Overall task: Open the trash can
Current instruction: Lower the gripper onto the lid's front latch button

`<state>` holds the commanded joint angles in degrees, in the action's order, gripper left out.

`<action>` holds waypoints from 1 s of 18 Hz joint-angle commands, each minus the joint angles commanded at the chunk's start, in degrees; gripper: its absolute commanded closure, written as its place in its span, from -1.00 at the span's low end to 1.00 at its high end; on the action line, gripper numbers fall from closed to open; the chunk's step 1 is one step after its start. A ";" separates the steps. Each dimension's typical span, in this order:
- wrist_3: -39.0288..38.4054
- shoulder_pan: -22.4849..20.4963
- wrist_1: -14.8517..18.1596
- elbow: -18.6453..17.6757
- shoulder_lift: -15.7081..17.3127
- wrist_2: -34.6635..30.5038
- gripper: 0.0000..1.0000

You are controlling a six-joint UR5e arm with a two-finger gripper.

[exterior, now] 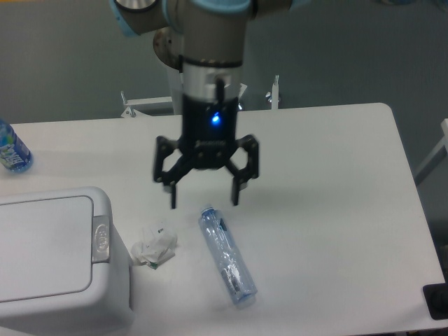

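Note:
The trash can (49, 266) is a boxy white bin at the lower left, its flat lid panel lying closed. A small grey oval button (101, 238) sits on its right rim. My gripper (205, 199) hangs over the table's middle, up and to the right of the button, pointing down. Its two black fingers are spread wide with nothing between them.
A crumpled white paper scrap (155, 246) lies just right of the trash can. A clear plastic bottle (227, 255) lies on its side below the gripper. A blue-labelled bottle (12, 150) stands at the left edge. A dark object (437, 301) sits at the lower right corner.

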<state>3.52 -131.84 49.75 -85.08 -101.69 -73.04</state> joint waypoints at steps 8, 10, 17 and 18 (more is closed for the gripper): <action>-3.86 1.85 0.00 -0.18 -0.97 3.34 -1.00; -3.96 2.20 0.00 -0.18 -1.06 3.61 -1.00; -4.04 3.43 0.00 -0.18 -2.11 3.60 -1.00; -4.04 3.78 0.00 -0.18 -2.29 3.52 -1.00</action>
<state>-0.53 -128.06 49.75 -85.25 -103.97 -69.52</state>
